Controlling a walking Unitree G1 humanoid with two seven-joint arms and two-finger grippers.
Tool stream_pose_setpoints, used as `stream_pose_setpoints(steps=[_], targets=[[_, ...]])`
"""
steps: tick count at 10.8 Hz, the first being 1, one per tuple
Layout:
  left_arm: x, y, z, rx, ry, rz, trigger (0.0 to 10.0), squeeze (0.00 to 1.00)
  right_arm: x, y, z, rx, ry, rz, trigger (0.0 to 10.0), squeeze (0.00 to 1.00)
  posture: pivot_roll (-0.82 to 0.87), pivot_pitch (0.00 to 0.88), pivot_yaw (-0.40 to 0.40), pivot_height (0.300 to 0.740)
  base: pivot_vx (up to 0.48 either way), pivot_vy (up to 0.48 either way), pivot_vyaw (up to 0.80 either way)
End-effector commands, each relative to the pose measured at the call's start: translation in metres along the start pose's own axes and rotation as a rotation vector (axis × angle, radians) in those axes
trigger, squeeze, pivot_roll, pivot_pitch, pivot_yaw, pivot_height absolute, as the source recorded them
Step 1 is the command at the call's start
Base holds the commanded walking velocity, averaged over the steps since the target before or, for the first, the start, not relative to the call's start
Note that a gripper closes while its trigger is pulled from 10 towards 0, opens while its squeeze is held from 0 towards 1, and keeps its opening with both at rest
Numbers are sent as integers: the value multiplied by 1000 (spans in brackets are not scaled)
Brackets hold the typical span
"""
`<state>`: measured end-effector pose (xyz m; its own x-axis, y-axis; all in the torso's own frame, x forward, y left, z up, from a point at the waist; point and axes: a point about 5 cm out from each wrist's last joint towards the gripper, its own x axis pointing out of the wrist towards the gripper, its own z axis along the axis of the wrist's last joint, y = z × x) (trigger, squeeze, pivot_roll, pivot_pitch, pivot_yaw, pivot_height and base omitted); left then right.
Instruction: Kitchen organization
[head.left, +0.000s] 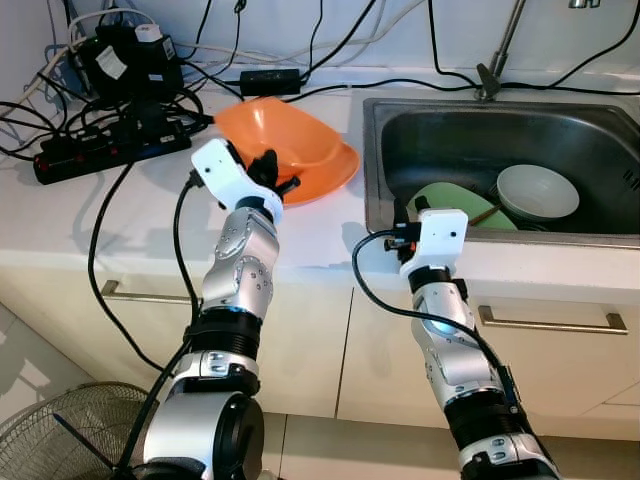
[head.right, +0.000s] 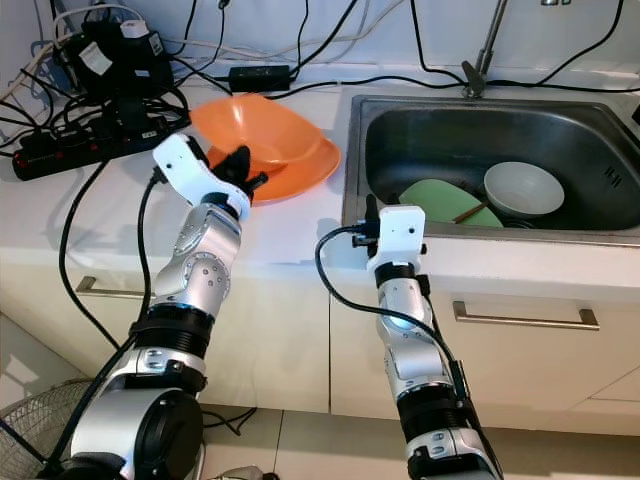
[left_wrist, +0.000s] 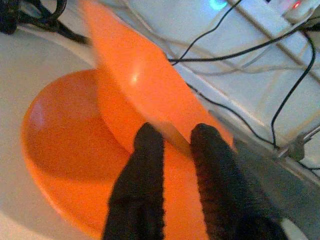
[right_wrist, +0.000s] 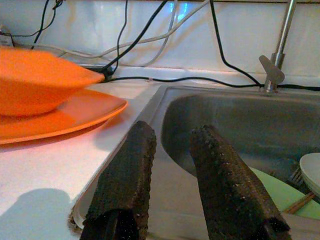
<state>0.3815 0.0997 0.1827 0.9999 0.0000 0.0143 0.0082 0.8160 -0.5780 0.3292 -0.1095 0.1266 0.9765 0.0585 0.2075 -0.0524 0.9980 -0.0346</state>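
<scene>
Counter (head.left: 120, 215) with sink (head.left: 400, 130) at the robot's right; task judged at an early stage. The sink holds unsorted dishes: a green plate (head.left: 440, 200), a white bowl (head.left: 537, 190) and what looks like a pair of chopsticks (head.left: 486, 213) between them. None of these is yet out of the basin.

On the counter just left of the sink lies an orange plate (head.left: 335, 175), and above it an orange bowl (head.left: 275, 130), tilted, with its near rim raised. The left gripper (left_wrist: 172, 137) is clamped on that rim, one finger on each side of the wall (inside and outside). The bowl's far edge seems to rest on the plate, though contact cannot be confirmed.

The right gripper (right_wrist: 172, 145) hovers at the sink's front edge, its fingers apart and holding nothing.

Power strips and cables (head.left: 100, 140) crowd the counter's back left corner.

Remaining, as judged: settle the orange bowl, then deal with the sink's contents.
</scene>
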Motion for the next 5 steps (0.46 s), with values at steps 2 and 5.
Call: stream_pose_setpoints(steps=[2, 5], targets=[[-4, -3, -7, 18, 31, -4, 10000, 0, 2, 2, 1, -7, 1, 6, 10000, 0, 60, 0, 49, 740, 0, 0, 0], [-5, -8, -5, 16, 54, -29, 10000, 0, 2, 2, 1, -9, 1, 9, 10000, 0, 62, 0, 46, 740, 0, 0, 0]])
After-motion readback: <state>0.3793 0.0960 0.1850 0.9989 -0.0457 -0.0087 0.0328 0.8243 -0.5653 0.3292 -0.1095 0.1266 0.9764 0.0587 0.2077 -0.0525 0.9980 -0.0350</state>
